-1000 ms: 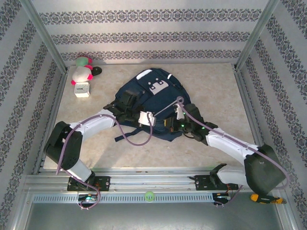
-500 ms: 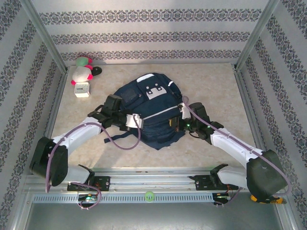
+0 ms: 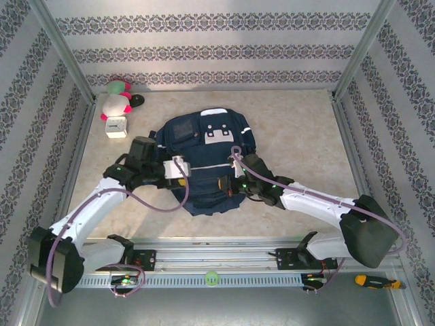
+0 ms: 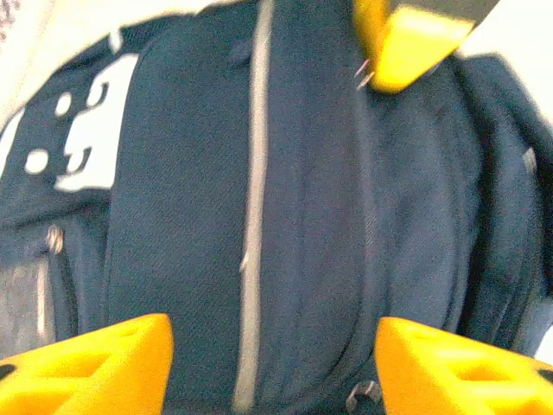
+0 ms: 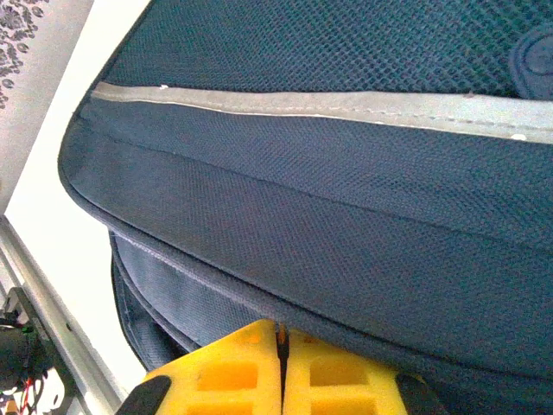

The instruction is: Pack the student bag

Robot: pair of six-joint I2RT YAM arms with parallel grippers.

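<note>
The student bag (image 3: 204,136) is a navy backpack lying flat mid-table, its grey buckle patch toward the far wall. My left gripper (image 3: 196,171) hovers over the bag's left side. In the left wrist view it (image 4: 272,346) is open, its yellow fingers (image 4: 86,363) spread wide over the front pocket and pale stripe (image 4: 255,173), with nothing between them. My right gripper (image 3: 228,185) is at the bag's near edge. In the right wrist view it (image 5: 281,333) is shut, its tips pinching the seam of the bag (image 5: 346,173). Its yellow fingers (image 4: 406,39) also show in the left wrist view.
Two plush toys (image 3: 117,98) and a small white cube (image 3: 117,127) sit at the far left corner. A yellow-handled tool (image 3: 370,280) lies on the near rail at the right. Metal frame posts and patterned walls enclose the table (image 3: 306,136).
The bag has slid left and turned, both arms moving with it. My left gripper has opened and let go of the bag. The right gripper stays shut.
</note>
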